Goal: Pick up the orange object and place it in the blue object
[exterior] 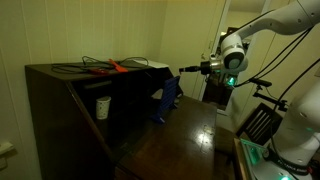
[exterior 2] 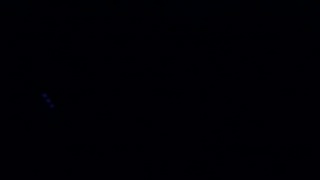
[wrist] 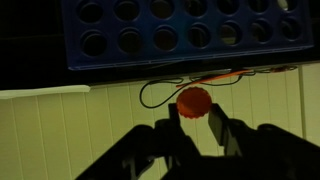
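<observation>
The hand pinches the round orange object, flat face toward the wrist camera, above the blue object.

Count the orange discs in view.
1: the orange disc, held in the gripper in the wrist view, next to the blue grid. Others may be hidden; an exterior view is fully dark.

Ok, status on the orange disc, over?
Gripper shut on orange disc. Blue rack ahead, disc not in yet. Black cable loops beside disc.
</observation>
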### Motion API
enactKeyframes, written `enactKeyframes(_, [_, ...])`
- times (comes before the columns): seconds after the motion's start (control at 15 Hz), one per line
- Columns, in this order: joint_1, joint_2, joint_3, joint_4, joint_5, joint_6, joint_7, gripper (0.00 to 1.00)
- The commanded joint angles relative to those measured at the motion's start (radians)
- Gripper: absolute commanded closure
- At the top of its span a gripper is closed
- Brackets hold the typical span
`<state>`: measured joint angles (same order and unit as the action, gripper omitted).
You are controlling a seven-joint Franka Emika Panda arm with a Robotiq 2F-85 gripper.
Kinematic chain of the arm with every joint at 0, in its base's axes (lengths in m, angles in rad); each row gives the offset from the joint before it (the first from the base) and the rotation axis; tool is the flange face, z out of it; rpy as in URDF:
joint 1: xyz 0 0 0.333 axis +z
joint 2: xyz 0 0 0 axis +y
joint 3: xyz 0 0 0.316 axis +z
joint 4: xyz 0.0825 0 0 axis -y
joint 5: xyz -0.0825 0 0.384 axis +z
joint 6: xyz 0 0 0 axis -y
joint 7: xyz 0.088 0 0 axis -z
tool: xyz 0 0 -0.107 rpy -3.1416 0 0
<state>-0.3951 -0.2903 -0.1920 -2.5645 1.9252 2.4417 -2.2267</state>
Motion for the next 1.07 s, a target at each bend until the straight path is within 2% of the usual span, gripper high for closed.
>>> enactKeyframes(0.0, [0.020, -0.004, 0.009, 0.009, 0.024, 0.032, -0.049, 0.90])
enactKeyframes(0.53, [0.043, 0.014, 0.040, 0.021, 0.084, 0.098, -0.127, 0.90])
enactKeyframes(1.0, [0.051, 0.043, 0.049, 0.033, 0.164, 0.098, -0.214, 0.90])
